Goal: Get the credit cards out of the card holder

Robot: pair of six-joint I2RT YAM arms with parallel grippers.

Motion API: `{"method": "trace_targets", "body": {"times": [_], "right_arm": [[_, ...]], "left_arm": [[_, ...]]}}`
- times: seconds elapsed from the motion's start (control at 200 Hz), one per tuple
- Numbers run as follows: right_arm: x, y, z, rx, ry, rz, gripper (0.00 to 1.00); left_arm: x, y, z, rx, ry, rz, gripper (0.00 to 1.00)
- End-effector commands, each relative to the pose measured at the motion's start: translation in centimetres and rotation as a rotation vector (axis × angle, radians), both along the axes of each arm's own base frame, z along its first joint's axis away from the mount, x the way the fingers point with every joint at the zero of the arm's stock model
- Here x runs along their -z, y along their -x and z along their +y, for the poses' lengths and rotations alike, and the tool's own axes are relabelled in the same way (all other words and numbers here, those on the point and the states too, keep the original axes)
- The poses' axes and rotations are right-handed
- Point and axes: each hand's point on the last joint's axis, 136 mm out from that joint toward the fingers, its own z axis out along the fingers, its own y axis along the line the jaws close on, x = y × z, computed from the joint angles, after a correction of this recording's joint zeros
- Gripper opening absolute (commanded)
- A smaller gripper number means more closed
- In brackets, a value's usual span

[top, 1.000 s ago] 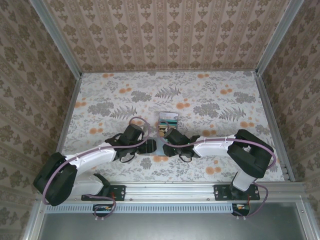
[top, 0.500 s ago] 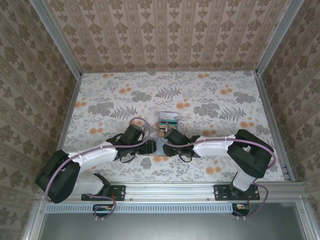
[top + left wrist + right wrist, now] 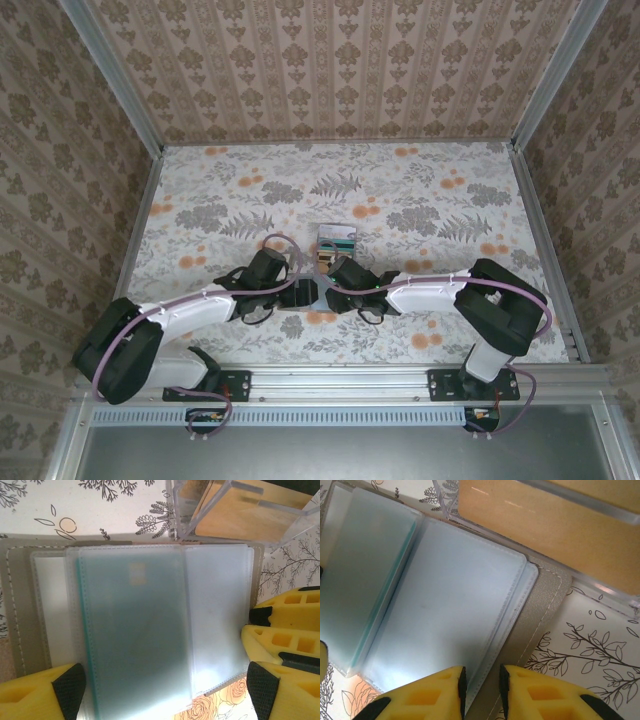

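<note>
On my left, item one: left claw (image 3: 165, 690). Its jaws are spread wide. I log one yellow finger at the taupe cover end of the card holder (image 3: 12, 610) and the other past the opposite edge, with nothing pinched between them.

Item two, beneath that claw: the card holder. It lies open and flat on the floral surface (image 3: 420, 200), at the near middle between the two arms. Its clear blue-grey pocket leaves are fanned over the stitched cover.

Item three: one teal-green card (image 3: 135, 645), seated inside a pocket leaf and blurred through the plastic. A white face shows in the leaf to its left, and I cannot tell whether that is a card.

Item four, further right: right claw (image 3: 482, 692). Its fingers are partly open and straddling the card holder's edge, where a pocket leaf meets the cover.

Item five: clear stand (image 3: 600, 586), just beside the holder's far edge, with a gold-tan card (image 3: 545, 525) standing in it.
</note>
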Motion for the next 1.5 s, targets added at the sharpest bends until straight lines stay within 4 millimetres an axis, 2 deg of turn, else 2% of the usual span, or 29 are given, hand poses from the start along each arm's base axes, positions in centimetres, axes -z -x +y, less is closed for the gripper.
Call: {"method": "trace_targets", "body": {"times": [0.0, 0.47, 0.6, 0.79, 0.98, 1.175, 1.275, 1.34, 1.365, 1.495], "right_arm": [[2.3, 1.3, -0.5, -0.001, 0.043, 0.060, 0.29], [2.4, 1.2, -0.5, -0.001, 0.045, 0.064, 0.29], [2.3, 1.2, -0.5, 0.000, 0.046, 0.061, 0.29], [1.9, 1.0, -1.0, 0.025, 0.044, 0.037, 0.29], [0.2, 0.2, -3.2, 0.125, 0.039, -0.045, 0.29], [-1.2, 0.1, -6.3, 0.227, 0.011, -0.102, 0.31], [-1.9, 0.2, -7.1, 0.243, -0.007, -0.113, 0.32], [-1.5, 0.4, -7.5, 0.251, 0.004, -0.104, 0.32], [-2.5, 0.2, -7.5, 0.257, -0.025, -0.120, 0.32], [-2.8, 0.2, -8.3, 0.287, -0.029, -0.137, 0.32]], "left_arm": [[-0.4, 0.5, -0.6, 0.026, 0.043, 0.008, 0.90], [-2.0, 0.7, -1.6, 0.062, 0.100, -0.034, 0.91], [-2.4, 0.7, -1.8, 0.070, 0.104, -0.042, 0.95], [-3.5, 0.9, -3.2, 0.104, 0.159, -0.060, 0.88], [-4.3, 1.1, -4.6, 0.134, 0.179, -0.079, 0.81], [-3.6, 1.4, -5.9, 0.152, 0.178, -0.061, 0.74], [-3.4, 1.4, -6.6, 0.162, 0.179, -0.056, 0.72], [-3.5, 1.5, -7.1, 0.171, 0.187, -0.060, 0.67], [-3.6, 1.5, -7.3, 0.175, 0.188, -0.062, 0.66], [-3.8, 1.5, -8.4, 0.195, 0.193, -0.063, 0.59]]}}
